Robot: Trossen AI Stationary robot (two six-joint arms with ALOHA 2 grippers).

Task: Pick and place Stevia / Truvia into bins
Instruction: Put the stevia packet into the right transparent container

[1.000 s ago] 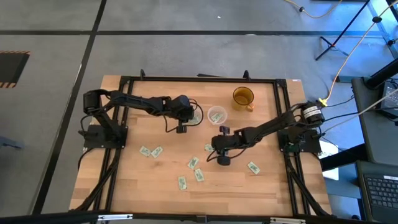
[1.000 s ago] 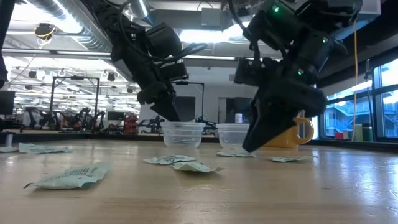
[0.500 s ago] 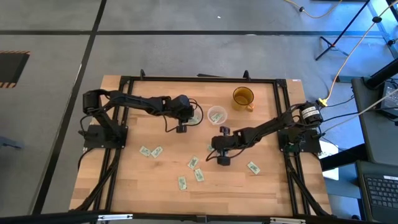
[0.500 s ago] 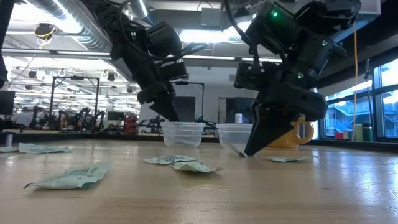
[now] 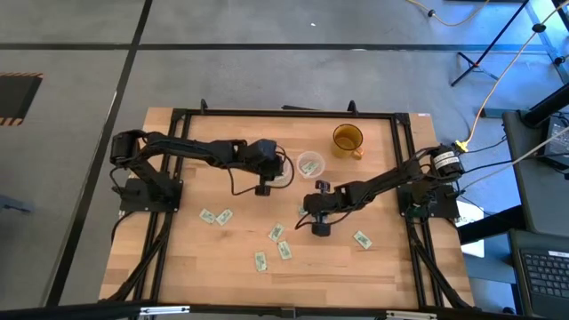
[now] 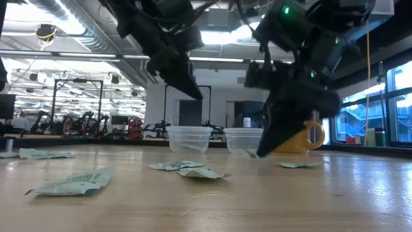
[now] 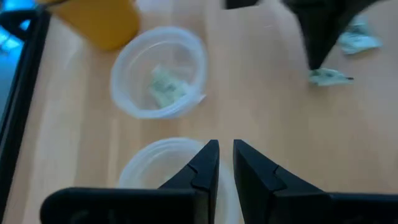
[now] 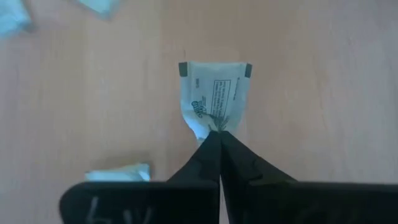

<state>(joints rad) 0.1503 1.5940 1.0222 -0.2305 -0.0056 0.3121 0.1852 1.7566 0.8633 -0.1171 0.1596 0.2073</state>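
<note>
Now the right gripper (image 8: 219, 134) has its fingers pinched tight on one end of a small pale green-and-white paper sachet (image 8: 213, 93) near the wooden desk's (image 5: 391, 267) middle, so I'd lift it gently straight up before swinging to the clear round plastic cup (image 5: 309, 164) by the far edge, the left gripper (image 7: 224, 163), slightly parted and empty, hovering over the other cup (image 7: 155, 165).

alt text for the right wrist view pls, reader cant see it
The right gripper is shut on the edge of a pale green and white sachet, seen against the wooden table. Another sachet lies on the wood beside the gripper, and parts of two more show at the picture's far corner.
</note>
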